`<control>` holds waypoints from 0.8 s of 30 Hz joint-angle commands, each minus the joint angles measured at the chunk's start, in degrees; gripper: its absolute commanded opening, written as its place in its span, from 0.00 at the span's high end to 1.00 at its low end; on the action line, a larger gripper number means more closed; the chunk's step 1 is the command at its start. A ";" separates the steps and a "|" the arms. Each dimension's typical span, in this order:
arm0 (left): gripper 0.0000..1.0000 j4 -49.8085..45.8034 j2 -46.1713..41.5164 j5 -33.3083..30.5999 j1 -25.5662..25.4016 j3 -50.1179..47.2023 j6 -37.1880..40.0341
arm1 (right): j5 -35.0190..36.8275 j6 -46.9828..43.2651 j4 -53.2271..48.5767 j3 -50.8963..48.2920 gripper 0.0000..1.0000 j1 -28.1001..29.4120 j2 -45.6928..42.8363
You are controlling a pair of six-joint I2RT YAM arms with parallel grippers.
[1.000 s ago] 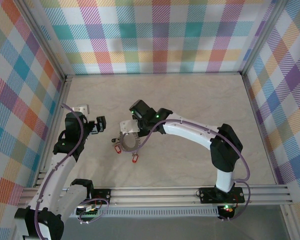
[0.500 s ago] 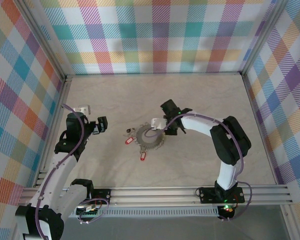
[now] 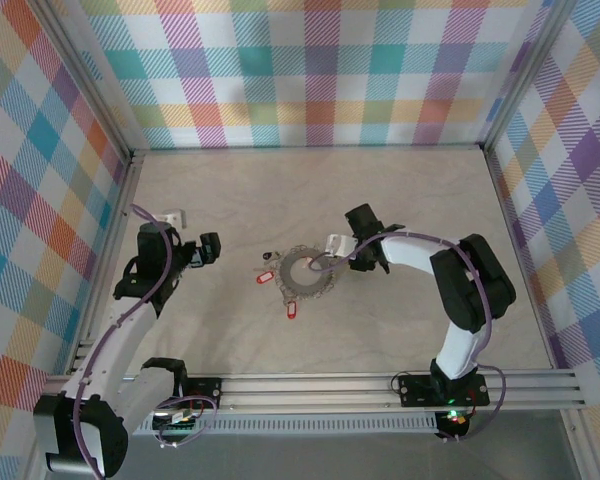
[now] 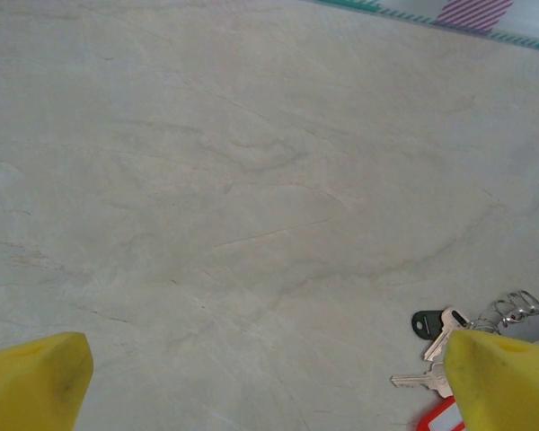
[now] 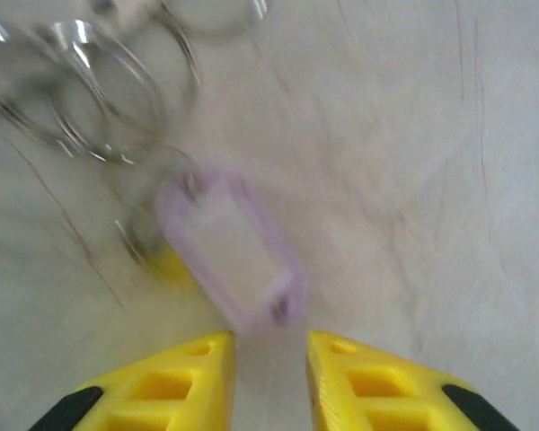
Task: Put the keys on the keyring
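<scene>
Near the middle of the desk, the keyring lies flat, its jagged rim forming an open circle. A red key lies just outside its left edge and a second red key just below its lower-left edge. A dark key lies near the first red one, a little farther from the arms. Whether any of these hang on the ring cannot be told from above.

The right arm curves in from the right and its tip sits at the ring's right edge. In the right wrist view, the right fingers stand a narrow gap apart with nothing between them. The lilac key lies on the desk just ahead of their tips, blurred. Several thin wire loops of the ring lie beside it at the upper left.

The left arm sits well to the left of the ring, pointing toward it. In the left wrist view, the left fingers are spread wide over bare desk and hold nothing. Just beside the right-hand finger lie the dark key, two plain metal blades, a corner of a red head and a few loops of the ring.
</scene>
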 commanded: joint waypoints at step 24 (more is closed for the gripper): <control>0.00 15.75 7.35 -4.14 0.03 -5.38 -0.66 | -3.28 56.03 33.30 -32.02 0.00 -10.97 -49.16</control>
